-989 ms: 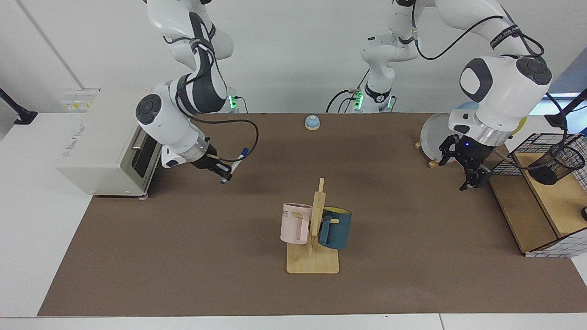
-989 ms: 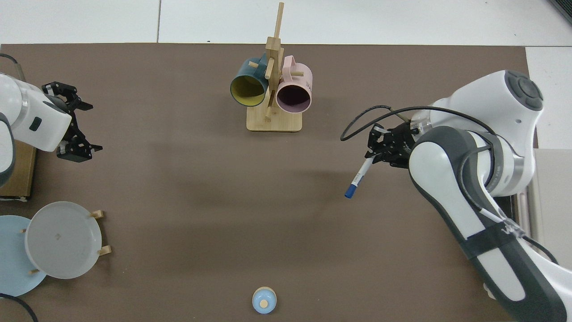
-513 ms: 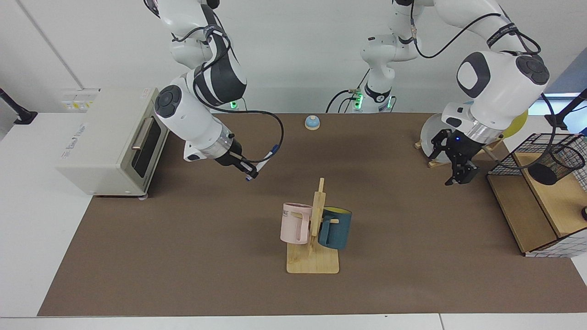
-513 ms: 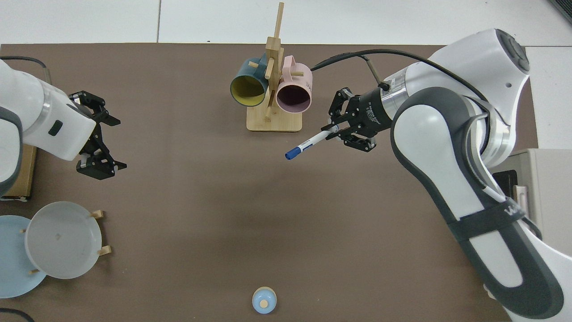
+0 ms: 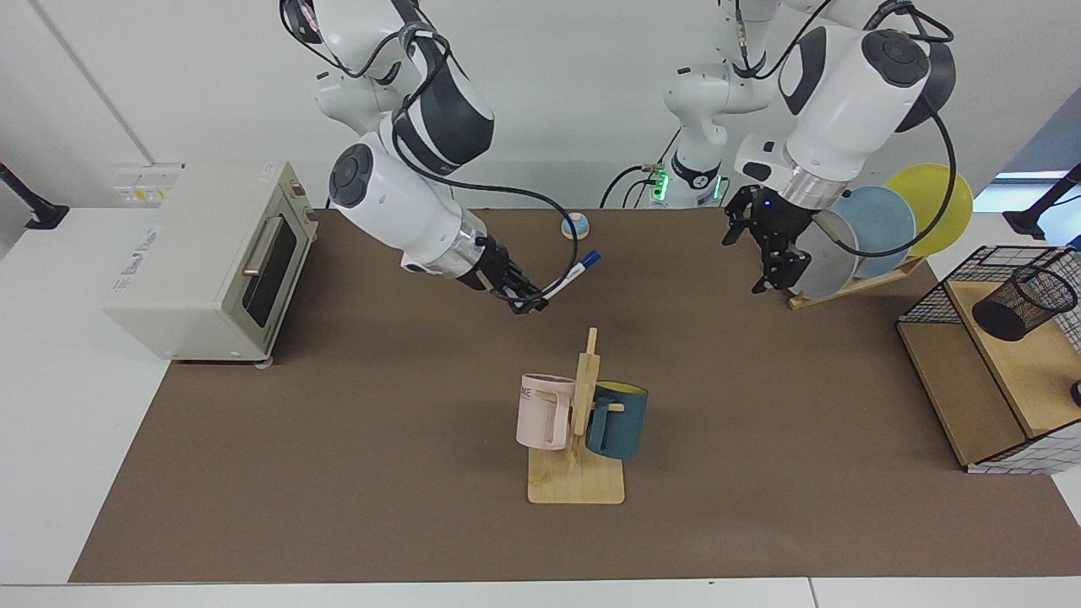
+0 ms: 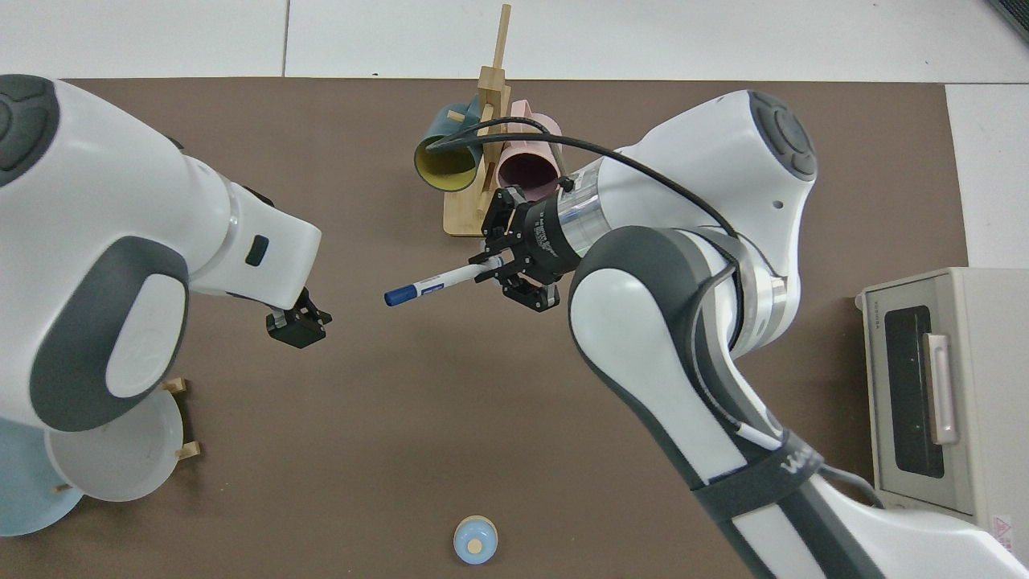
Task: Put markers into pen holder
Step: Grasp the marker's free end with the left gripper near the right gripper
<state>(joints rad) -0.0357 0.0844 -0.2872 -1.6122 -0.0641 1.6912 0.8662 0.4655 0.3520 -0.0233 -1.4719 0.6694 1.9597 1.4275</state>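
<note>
Marker held above mid-table

I see my right gripper (image 5: 525, 301) clamped on the marker (image 5: 569, 274), blue cap pointing outward above the brown mat. My left gripper (image 5: 764, 253) hangs with fingers spread near the plates (image 5: 878, 228). The pen holder (image 5: 1023, 302) sits tilted in the wire basket (image 5: 937, 291)

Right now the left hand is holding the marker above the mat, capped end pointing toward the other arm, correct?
Not quite: the right hand holds the marker, as the facing view shows, since that arm comes from the view's left. The rest stands: it is above the mat, blue cap toward the left hand, which is open and holds nothing.
</note>
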